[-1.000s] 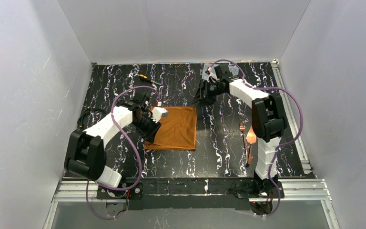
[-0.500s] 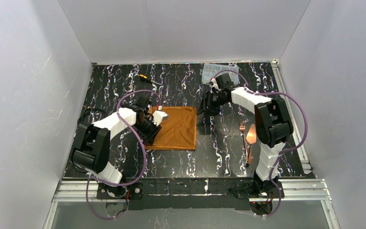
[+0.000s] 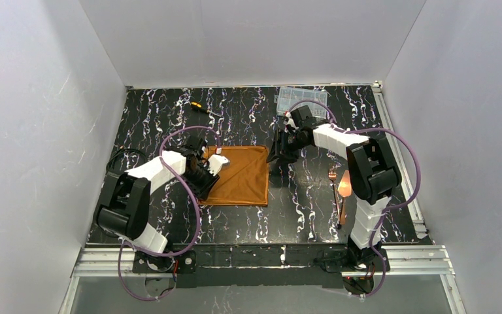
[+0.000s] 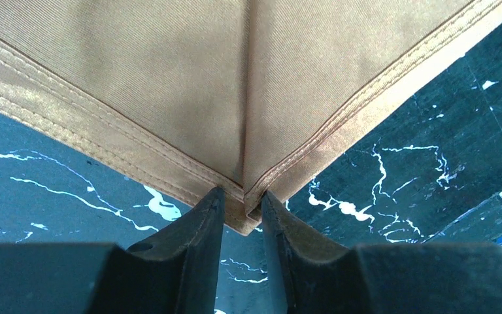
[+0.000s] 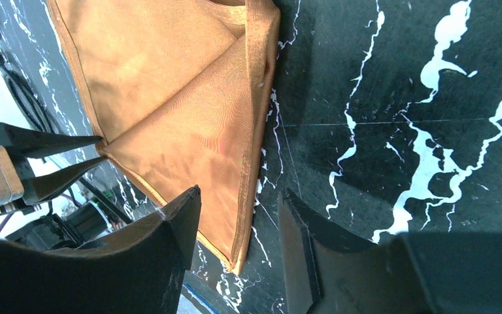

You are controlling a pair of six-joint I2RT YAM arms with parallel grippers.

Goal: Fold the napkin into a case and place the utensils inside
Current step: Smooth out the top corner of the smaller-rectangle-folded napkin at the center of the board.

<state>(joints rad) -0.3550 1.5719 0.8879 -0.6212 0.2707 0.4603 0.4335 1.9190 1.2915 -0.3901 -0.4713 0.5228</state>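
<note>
The orange napkin [image 3: 238, 176] lies flat in the middle of the top view, the left gripper [image 4: 242, 194] pinches its lower-left corner, and the right gripper [image 5: 240, 196] hangs open over its upper-right corner.

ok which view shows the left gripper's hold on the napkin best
Left wrist: the left gripper pinches the napkin by its corner from both sides, puckering a crease. Top external shows the whole cloth, but the arm hides the pinch. Right wrist shows that corner only sidelong, far off.
</note>
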